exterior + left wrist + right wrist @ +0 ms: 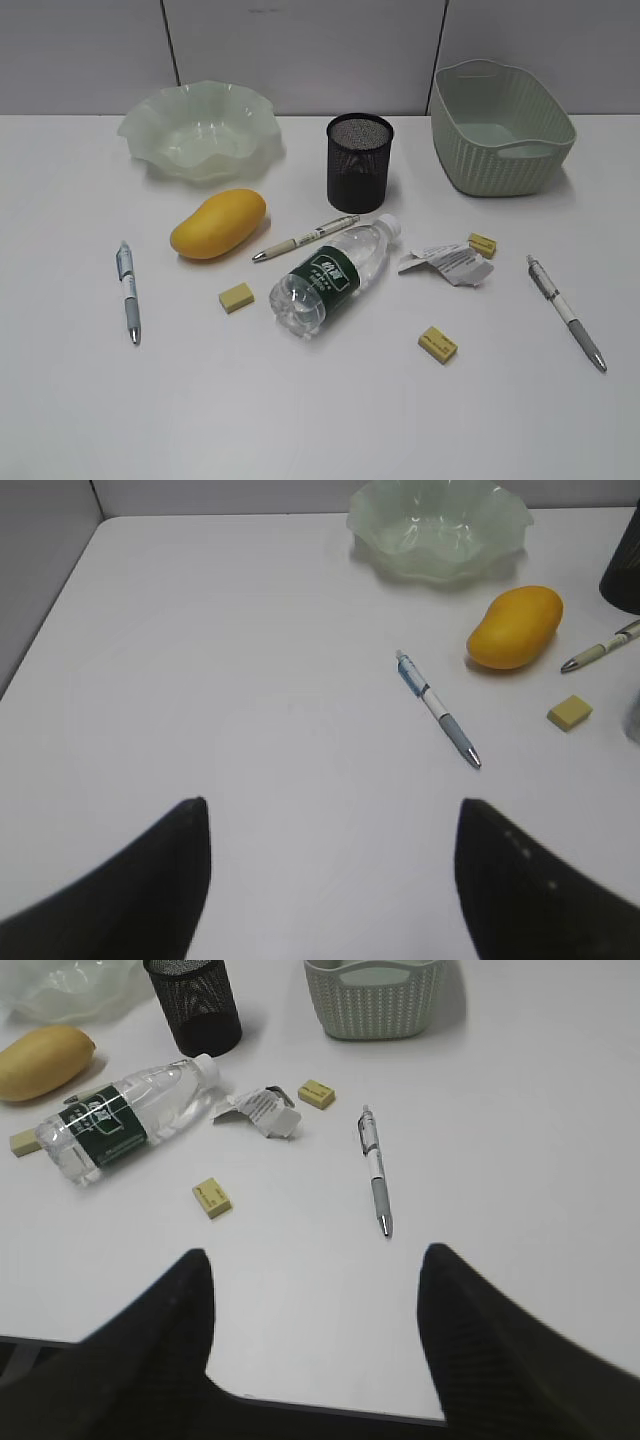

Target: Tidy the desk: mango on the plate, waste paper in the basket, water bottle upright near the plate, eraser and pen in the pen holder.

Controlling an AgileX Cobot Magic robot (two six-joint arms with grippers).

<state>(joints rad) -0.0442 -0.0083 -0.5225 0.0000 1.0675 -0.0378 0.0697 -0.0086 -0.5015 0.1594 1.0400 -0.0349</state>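
both end effectors, left (332, 880) and right (315, 1345), spread and empty; risk: the lying water bottle (332, 276) may roll when nudged, scattering the waste paper (447, 264).

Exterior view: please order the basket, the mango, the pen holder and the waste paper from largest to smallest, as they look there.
1. basket
2. mango and pen holder: they look about alike, so I do not rank them.
3. waste paper
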